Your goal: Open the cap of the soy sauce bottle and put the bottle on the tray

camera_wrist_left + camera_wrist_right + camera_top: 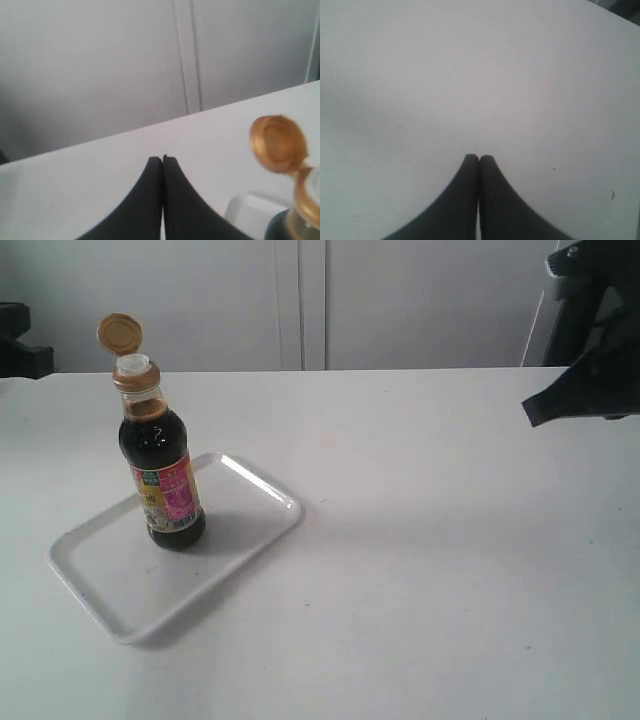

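Left wrist view: left tool [162,158] is sitting pinched together, empty, beside the flipped-up cap [278,143]; the soy sauce bottle [160,465] is standing on the tray [95,570] (task apparently complete). Keep withdrawal clear of that bottle; right tool [479,157] is likewise pressed together, empty.

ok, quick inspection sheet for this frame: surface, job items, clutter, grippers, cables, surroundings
Surface: white table, bare apart from the job's things.
Job's things: soy sauce bottle upright on the white tray; cap flipped open, white spout showing.
Clutter: nothing seen.
Grippers: left gripper shut, empty, above the table near the cap; right gripper shut, empty, over bare table.
Cables: nothing seen.
Surroundings: pale panelled wall behind; dark equipment at both edges of the exterior view.
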You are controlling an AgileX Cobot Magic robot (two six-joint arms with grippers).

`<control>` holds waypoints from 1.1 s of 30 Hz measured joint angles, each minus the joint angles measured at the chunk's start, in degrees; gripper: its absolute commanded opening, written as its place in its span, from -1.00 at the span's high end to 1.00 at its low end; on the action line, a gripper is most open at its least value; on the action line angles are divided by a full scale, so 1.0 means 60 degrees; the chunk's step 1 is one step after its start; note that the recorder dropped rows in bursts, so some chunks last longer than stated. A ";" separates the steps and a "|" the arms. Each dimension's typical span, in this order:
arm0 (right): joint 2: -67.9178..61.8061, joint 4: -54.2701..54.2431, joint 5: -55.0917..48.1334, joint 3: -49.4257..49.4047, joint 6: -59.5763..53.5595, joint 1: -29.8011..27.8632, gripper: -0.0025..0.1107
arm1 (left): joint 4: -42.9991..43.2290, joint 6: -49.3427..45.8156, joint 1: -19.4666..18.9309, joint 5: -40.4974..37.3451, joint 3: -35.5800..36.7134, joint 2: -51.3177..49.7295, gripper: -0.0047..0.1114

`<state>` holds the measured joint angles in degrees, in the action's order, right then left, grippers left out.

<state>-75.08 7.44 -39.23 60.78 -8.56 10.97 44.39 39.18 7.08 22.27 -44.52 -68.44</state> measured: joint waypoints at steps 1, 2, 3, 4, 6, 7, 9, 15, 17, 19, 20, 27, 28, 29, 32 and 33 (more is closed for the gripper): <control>0.0000 0.0244 -0.0153 0.0000 0.0000 0.0000 0.96 | 0.0000 0.0028 0.0000 -0.0445 -0.0052 0.0068 0.92; 0.0000 0.0406 -0.0261 0.0000 0.0000 0.0000 0.96 | 0.0000 0.0045 0.0000 -0.0880 -0.0098 0.0119 0.92; 0.0000 0.0586 -0.0382 0.0000 0.0000 0.0000 0.96 | 0.0000 0.0066 0.0000 -0.1211 -0.0139 0.0192 0.92; 0.0000 0.0740 -0.0552 0.0000 0.0000 0.0000 0.96 | 0.0000 0.0066 0.0000 -0.1621 -0.0180 0.0235 0.92; 0.0000 0.0979 -0.0847 0.0000 -0.0022 0.0000 0.96 | 0.0000 0.0103 0.0000 -0.2355 -0.0205 0.0347 0.92; 0.0000 0.1101 -0.1021 0.0071 -0.0022 0.0000 0.96 | 0.0000 0.0103 0.0000 -0.2698 -0.0205 0.0393 0.92; 0.0000 0.1172 -0.1376 0.0205 -0.0022 0.0000 0.96 | -0.0045 0.0121 0.0038 -0.3448 -0.0205 0.0499 0.92; 0.0000 0.1247 -0.2308 0.0587 -0.0022 0.0000 0.96 | -0.0842 -0.0092 0.0233 -0.5912 -0.0495 0.0577 0.92; 0.0000 0.1266 -0.2525 0.0605 0.0007 0.0000 0.96 | -0.1360 -0.0627 0.0233 -0.6588 -0.0581 0.0643 0.92; 0.0000 0.1246 -0.2731 0.0605 0.0107 -0.0139 0.96 | -0.2112 -0.1429 0.0233 -0.7073 -0.0646 0.0721 0.92; 0.0000 0.1231 -0.2819 0.0605 0.0132 -0.0256 0.96 | -0.2561 -0.2043 0.0233 -0.7341 -0.0662 0.0794 0.92; 0.0018 0.0301 -0.3160 0.0605 0.0348 -0.0979 0.96 | -0.5037 -0.4900 0.0239 -0.8154 -0.0662 0.1392 0.92; 0.0035 0.0055 -0.3160 0.0605 0.0348 -0.0978 0.96 | -0.5257 -0.5105 0.0239 -0.8254 -0.0662 0.1518 0.92; 0.0078 -0.0153 -0.3116 0.0605 0.0327 -0.0978 0.96 | -0.5406 -0.5314 0.0258 -0.8358 -0.0662 0.1723 0.92; 0.0327 -0.0523 -0.2648 0.0397 0.0294 -0.0978 0.96 | -0.5620 -0.5536 0.0258 -0.8748 -0.0662 0.2275 0.92; 0.0460 -0.0571 -0.2466 0.0287 0.0294 -0.0995 0.96 | -0.5651 -0.5583 0.0258 -0.8851 -0.0662 0.2446 0.92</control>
<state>-72.32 4.02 -54.03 62.50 -6.79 5.00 10.48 5.69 8.63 -30.83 -48.49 -53.77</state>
